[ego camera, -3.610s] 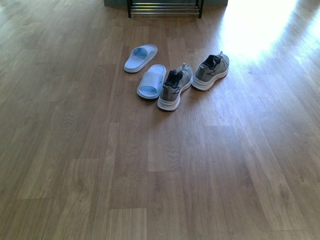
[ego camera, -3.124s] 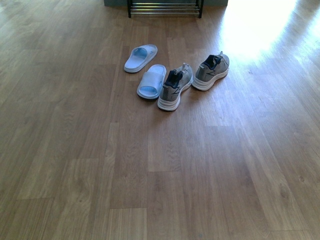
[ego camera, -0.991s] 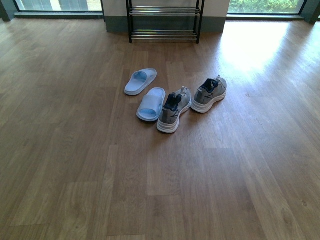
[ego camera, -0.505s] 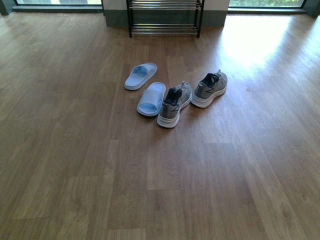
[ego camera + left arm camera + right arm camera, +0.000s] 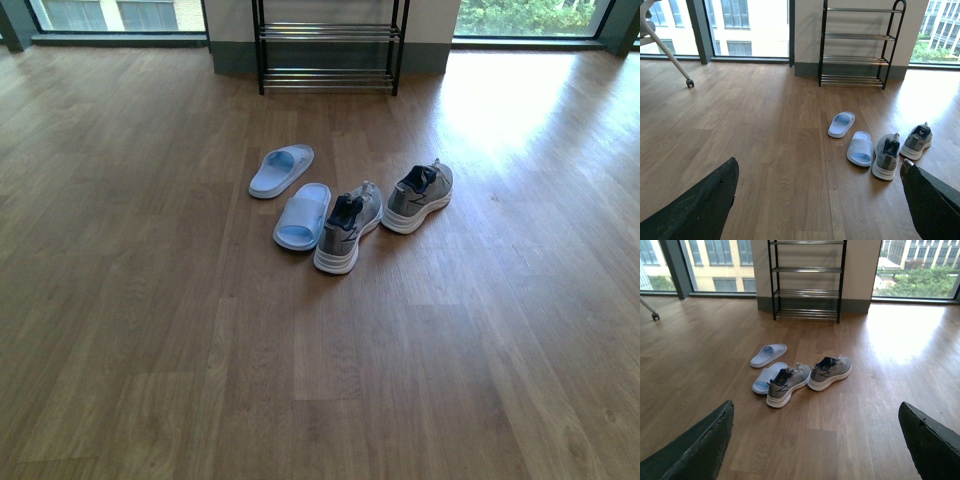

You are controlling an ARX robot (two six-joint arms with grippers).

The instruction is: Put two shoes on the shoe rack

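Left gripper (image 5: pixel 818 164) is spread wide and holds nothing. In the left wrist view its dark fingers (image 5: pixel 697 207) frame the wooden floor (image 5: pixel 765 140). Beyond them the nearer grey sneaker (image 5: pixel 886 156) stands mid-floor just beside a pale blue slide (image 5: pixel 860 148), with the farther grey sneaker (image 5: pixel 917 141) near its other side. A second slide (image 5: pixel 841 124) lies closer to the shoe rack (image 5: pixel 855 60), a black four-tier frame at the floor's far edge against the wall. A white chair leg (image 5: pixel 670 55) ending in a caster reaches the floor by the window. Right gripper (image 5: pixel 816 406) is likewise parted wide and empty in the right wrist view, where both sneakers rest upright on their white soles, toes angled toward the rack and well apart from it. The front view shows neither arm. Both sneakers sit near the middle of the floor, the nearer one just beside the closer slide, and the rack's lower shelves stand at the far edge.
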